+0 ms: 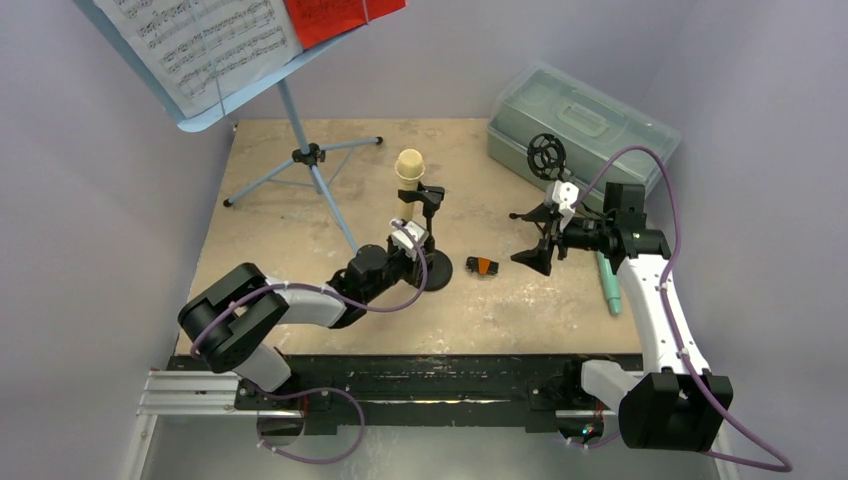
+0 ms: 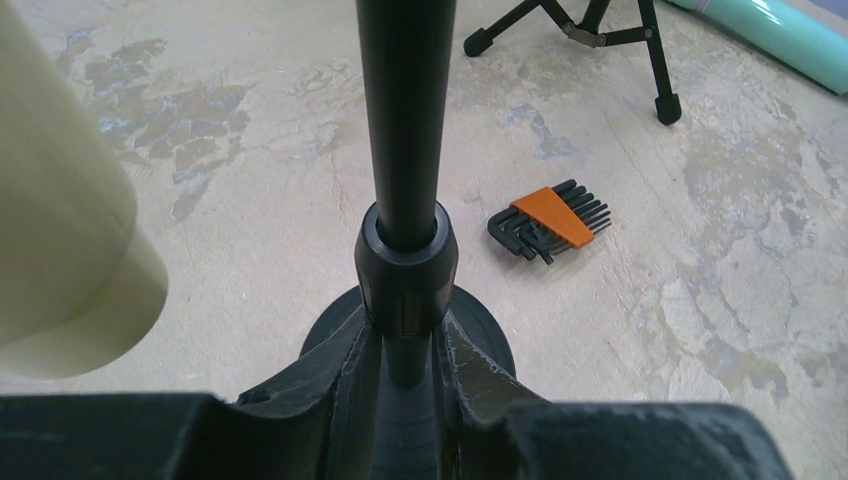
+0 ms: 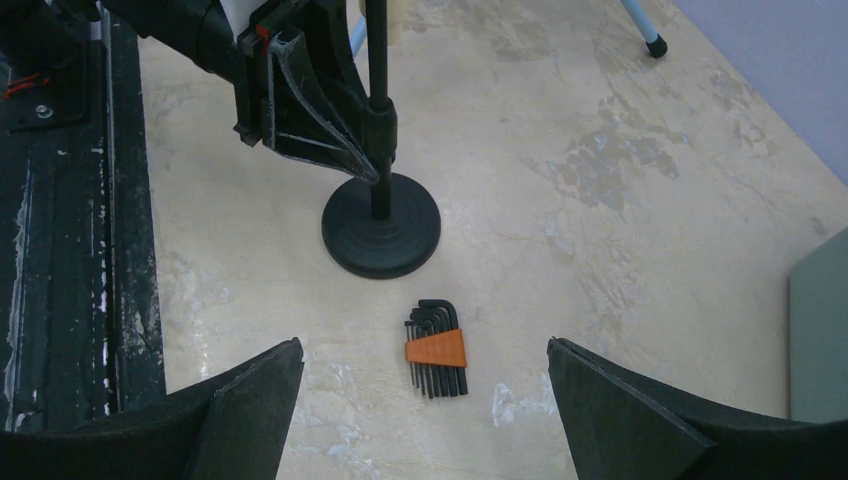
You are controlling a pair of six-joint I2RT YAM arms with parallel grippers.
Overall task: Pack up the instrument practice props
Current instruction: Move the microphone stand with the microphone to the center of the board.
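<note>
A cream toy microphone [image 1: 410,165] sits in a black mic holder with a round base [image 1: 437,272] at the table's middle. My left gripper [image 1: 405,240] is shut on that holder's pole, low down near the base [image 2: 407,335]; the cream microphone [image 2: 60,200] looms at the left of its view. My right gripper [image 1: 520,238] is open and empty, hovering above the table [image 3: 424,345]. Behind it stands a black tripod mic holder [image 1: 547,155] with a ring top. A teal microphone [image 1: 607,285] lies at the right. The pale-blue music rack [image 1: 200,115] holds white pages [image 1: 200,40] and a red page [image 1: 335,15].
A set of black hex keys in an orange clip [image 1: 483,265] lies between the grippers, right of the round base [image 3: 381,230]. The translucent grey-green case [image 1: 580,120] stands shut at the back right. The rack's tripod legs [image 1: 310,160] spread over the back left.
</note>
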